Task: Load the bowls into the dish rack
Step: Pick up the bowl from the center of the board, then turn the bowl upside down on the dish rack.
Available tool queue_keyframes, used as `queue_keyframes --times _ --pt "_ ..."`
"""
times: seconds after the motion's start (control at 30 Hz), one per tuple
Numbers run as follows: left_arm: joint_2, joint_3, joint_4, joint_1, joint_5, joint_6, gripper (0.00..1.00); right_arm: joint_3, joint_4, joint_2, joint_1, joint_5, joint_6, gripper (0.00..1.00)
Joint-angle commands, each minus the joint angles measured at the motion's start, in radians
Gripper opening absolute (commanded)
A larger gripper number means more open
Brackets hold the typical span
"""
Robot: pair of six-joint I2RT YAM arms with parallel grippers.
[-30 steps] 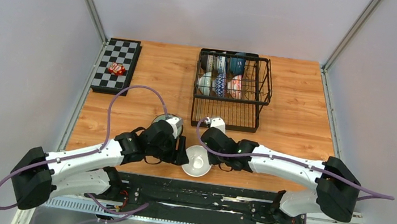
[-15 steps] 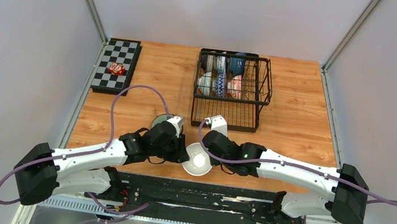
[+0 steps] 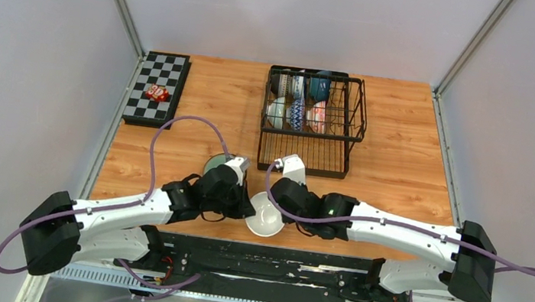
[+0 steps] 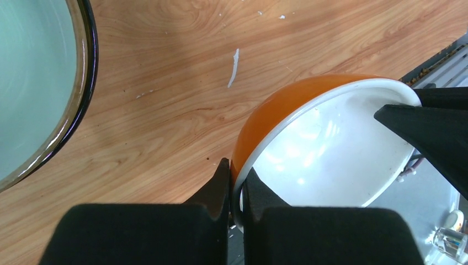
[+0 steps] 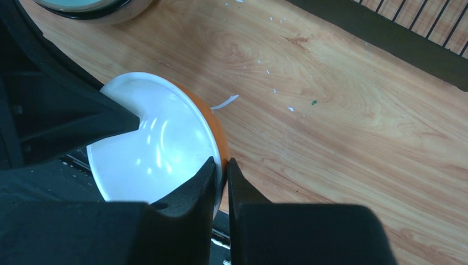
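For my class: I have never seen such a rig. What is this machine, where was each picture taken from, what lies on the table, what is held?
Two white robot arms stand at the near edge of a wooden table. One picture looks down from above; the other two come from wrist cameras. On the table: a black wire dish rack holding patterned bowls, a black-and-white checkerboard, a pale green ceramic bowl. The left gripper and right gripper both pinch the rim of one orange bowl with a white inside.
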Motion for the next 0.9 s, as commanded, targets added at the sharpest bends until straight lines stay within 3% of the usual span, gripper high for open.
queue_keyframes --times 0.0,0.13,0.37,0.63,0.87 --pt "-0.035 -0.035 0.067 -0.009 0.057 -0.003 0.0 0.023 -0.039 -0.048 0.008 0.063 -0.039 0.2" --pt "-0.045 -0.04 0.119 -0.009 0.065 0.002 0.0 0.01 -0.042 -0.123 0.009 0.052 -0.084 0.4" --pt "-0.051 -0.039 0.226 0.005 0.092 0.024 0.0 -0.054 -0.023 -0.307 0.008 0.02 -0.088 0.58" --pt "-0.065 -0.152 0.539 0.071 0.22 -0.034 0.0 -0.163 0.055 -0.536 0.005 -0.027 -0.031 0.92" --pt "-0.075 -0.218 0.752 0.12 0.275 -0.07 0.0 -0.207 0.123 -0.614 0.005 -0.08 -0.031 0.95"
